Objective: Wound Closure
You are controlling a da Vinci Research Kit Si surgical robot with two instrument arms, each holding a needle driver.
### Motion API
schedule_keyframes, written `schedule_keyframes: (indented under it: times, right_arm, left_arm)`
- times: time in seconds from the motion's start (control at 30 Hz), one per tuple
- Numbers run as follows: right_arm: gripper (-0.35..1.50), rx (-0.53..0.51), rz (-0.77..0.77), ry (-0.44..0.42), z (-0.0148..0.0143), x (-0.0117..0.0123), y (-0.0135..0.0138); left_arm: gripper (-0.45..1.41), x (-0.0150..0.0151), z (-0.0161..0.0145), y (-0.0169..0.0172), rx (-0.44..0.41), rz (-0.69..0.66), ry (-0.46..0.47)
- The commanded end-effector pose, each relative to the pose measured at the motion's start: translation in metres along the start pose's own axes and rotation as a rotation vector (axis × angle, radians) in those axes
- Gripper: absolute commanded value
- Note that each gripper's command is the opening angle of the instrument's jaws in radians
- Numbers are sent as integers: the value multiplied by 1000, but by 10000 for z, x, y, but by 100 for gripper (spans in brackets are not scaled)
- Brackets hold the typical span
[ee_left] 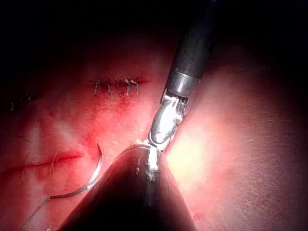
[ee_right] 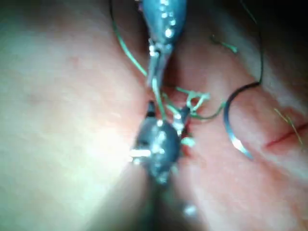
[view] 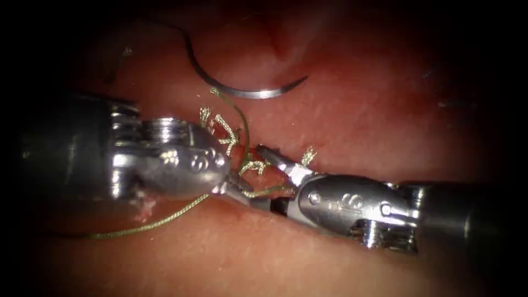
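At the left of the endoscope view, the left tool (view: 242, 192) is reaching in over the tissue (view: 352, 110), its slim jaws closing narrowly on the thread (view: 159, 221) just beside the knotted stitches (view: 231, 137) on the cut. Above them, the needle (view: 247, 91) is lying free on the tissue, held by neither tool and not in the tissue, its thread trailing away from the stitches. Further right, the right tool (view: 275, 170) is coming in with jaws parted wide around the strands by the knots, gripping nothing that I can make out. Judging the work as knot handling, tension should stay gentle and even, with both tips kept clear of the loose needle.
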Motion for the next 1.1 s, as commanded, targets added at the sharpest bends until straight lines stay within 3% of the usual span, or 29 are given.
schedule_keyframes:
  times: [0.03,0.3,0.37,0.43,0.47,0.5,0.53,0.57,0.8,1.1]
  right_arm:
    - [148,-1,0,2,13,2,-3]
    - [145,-13,-3,18,26,5,-5]
    - [136,5,-29,39,27,4,-7]
    - [116,25,-80,63,28,2,-11]
    - [104,28,-94,65,29,1,-12]
    - [22,47,-126,75,30,0,-13]
    - [-26,69,-127,86,29,0,-13]
    - [-35,74,-139,89,30,0,-12]
    - [-35,72,-181,69,29,4,-4]
    - [-35,72,-209,53,20,13,-12]
  left_arm:
    - [-45,3,7,-4,1,1,0]
    - [-45,6,8,-2,-2,-1,-2]
    - [-45,6,9,-1,-1,-1,-2]
    - [-45,7,9,0,-4,-1,-2]
    - [-45,7,9,0,-4,-1,-2]
    - [-45,8,9,1,-4,-1,-2]
    - [-45,8,9,2,-4,-1,-5]
    - [-45,8,9,2,-4,-1,-5]
    - [-45,9,9,4,-7,-1,-4]
    - [-45,9,8,3,-8,0,-3]
